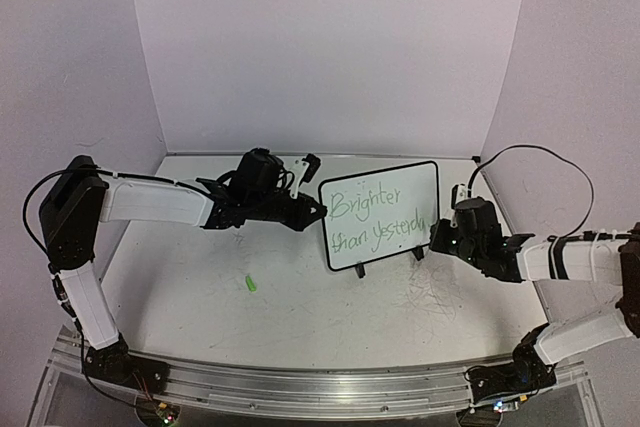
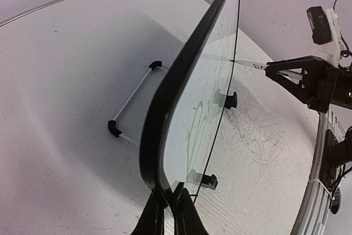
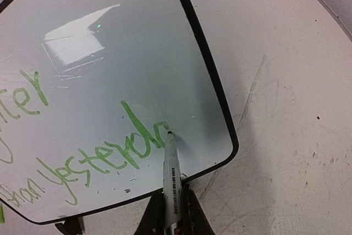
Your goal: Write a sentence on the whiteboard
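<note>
The whiteboard (image 1: pixel 385 215) stands upright on its black feet at the table's middle right. The sentence (image 1: pixel 378 217) on it is green handwriting in two lines, "Brighter" over "than Yesterda". My left gripper (image 1: pixel 318 213) is shut on the board's left edge; the left wrist view shows the frame (image 2: pixel 165 114) pinched between the fingers (image 2: pixel 151 218). My right gripper (image 1: pixel 438 236) is shut on a white marker (image 3: pixel 171 177). The marker's tip touches the board at the end of the lower line (image 3: pixel 104 160), near the board's lower right corner.
A small green cap (image 1: pixel 251 283) lies on the scuffed tabletop left of centre. Grey scribble marks (image 1: pixel 440 297) cover the table in front of the board. A wire stand (image 2: pixel 132 105) props the board from behind. White walls close in the back and sides.
</note>
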`<move>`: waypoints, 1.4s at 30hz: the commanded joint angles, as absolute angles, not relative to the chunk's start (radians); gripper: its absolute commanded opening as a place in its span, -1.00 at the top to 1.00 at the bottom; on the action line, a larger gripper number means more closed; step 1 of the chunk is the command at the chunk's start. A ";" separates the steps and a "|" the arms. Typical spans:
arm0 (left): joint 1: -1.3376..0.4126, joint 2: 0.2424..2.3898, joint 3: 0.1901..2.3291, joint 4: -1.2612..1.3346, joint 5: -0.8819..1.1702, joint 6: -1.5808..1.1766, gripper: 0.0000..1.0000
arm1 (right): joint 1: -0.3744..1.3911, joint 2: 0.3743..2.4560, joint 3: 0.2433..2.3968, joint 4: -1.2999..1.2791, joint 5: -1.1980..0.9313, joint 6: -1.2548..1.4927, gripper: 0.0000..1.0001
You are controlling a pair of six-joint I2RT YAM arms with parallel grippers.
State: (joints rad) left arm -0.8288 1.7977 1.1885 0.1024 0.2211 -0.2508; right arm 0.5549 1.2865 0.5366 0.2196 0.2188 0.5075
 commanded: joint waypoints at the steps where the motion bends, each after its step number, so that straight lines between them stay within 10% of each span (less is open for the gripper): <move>1: -0.825 1.741 1.188 0.105 0.157 -0.201 1.00 | 0.551 1.259 0.581 0.267 0.250 0.487 1.00; 42: -0.825 1.741 1.189 0.105 0.158 -0.202 1.00 | 0.546 1.171 0.516 0.200 0.209 0.549 1.00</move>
State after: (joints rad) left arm -0.8307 1.7937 1.1885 0.1013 0.2207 -0.2402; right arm 0.5545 1.2199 0.5107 0.1998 0.2168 0.5549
